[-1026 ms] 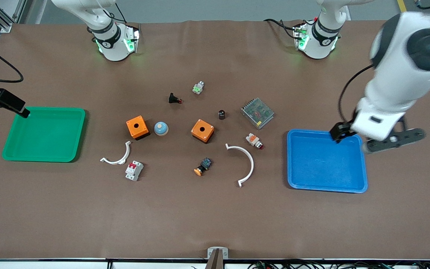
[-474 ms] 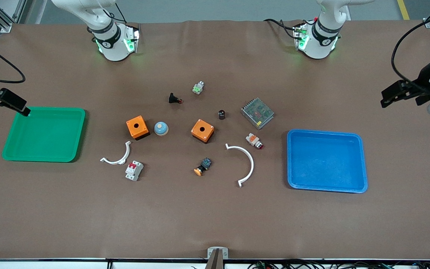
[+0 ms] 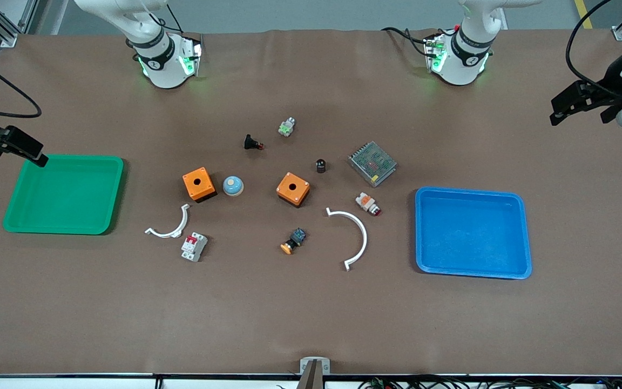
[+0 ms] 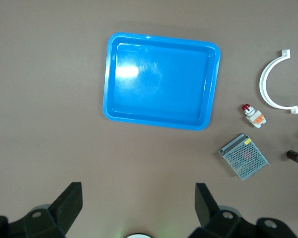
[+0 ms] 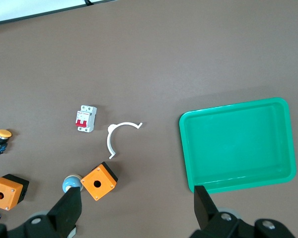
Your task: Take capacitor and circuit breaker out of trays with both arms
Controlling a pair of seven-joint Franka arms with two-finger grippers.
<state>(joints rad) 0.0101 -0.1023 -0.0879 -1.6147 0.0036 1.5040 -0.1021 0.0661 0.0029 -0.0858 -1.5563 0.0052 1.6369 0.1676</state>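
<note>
Setting: we class this as a robotics lab or test bench. Evidence we note: two white arm bases (image 3: pixel 166 62) (image 3: pixel 459 56) with green status lights, bolted at one edge of a table (image 3: pixel 311 313) under a brown mat; loose cables (image 3: pixel 505 382) along the table's front edge; aluminium framing (image 3: pixel 3 24) at a corner; a grey floor with a yellow line (image 3: pixel 580 7); sorting trays, one green (image 3: pixel 11 222), one blue (image 3: pixel 473 270); assorted small electrical parts spread between them.
</note>
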